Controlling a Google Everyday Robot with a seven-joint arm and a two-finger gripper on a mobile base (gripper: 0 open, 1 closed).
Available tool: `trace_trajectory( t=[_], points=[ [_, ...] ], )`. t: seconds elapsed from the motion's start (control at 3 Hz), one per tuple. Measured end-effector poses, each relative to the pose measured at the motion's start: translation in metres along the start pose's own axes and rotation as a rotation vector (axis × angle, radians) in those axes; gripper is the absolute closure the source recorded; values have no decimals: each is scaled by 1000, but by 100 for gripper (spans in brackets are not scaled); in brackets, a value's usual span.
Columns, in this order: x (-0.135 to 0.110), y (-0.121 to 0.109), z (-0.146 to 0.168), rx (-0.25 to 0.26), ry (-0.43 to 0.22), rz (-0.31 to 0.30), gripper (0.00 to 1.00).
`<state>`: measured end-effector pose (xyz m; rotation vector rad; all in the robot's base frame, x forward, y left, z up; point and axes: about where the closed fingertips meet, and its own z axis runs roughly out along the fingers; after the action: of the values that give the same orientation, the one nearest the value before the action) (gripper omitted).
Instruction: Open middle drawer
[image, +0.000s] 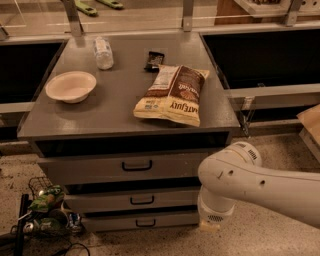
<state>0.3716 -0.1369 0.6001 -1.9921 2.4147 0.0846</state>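
Observation:
The grey cabinet has three drawers, all shut. The middle drawer (100, 201) is a low grey panel with a small black pull handle (142, 200) at its centre. Above it is the taller top drawer (80, 170) with a larger black handle, and below it the lowest drawer (115, 221). My white arm (235, 175) reaches in from the right and bends down. My gripper (209, 226) hangs at its end, low beside the cabinet's right front corner, to the right of the middle drawer's handle and apart from it.
On the cabinet top (115, 105) lie a chip bag (172, 95), a white bowl (71, 86), a plastic bottle (103, 52) and a small dark bar (153, 60). A wire basket with cans (45, 210) stands on the floor at the left.

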Motion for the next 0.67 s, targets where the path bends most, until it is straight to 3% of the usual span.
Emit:
trace_trajectory(
  t=[0.33,0.67],
  points=[
    [-7,1,21,-16,50,-18,100],
    [-8,0,24,-17,59,-19,100]
  ],
)
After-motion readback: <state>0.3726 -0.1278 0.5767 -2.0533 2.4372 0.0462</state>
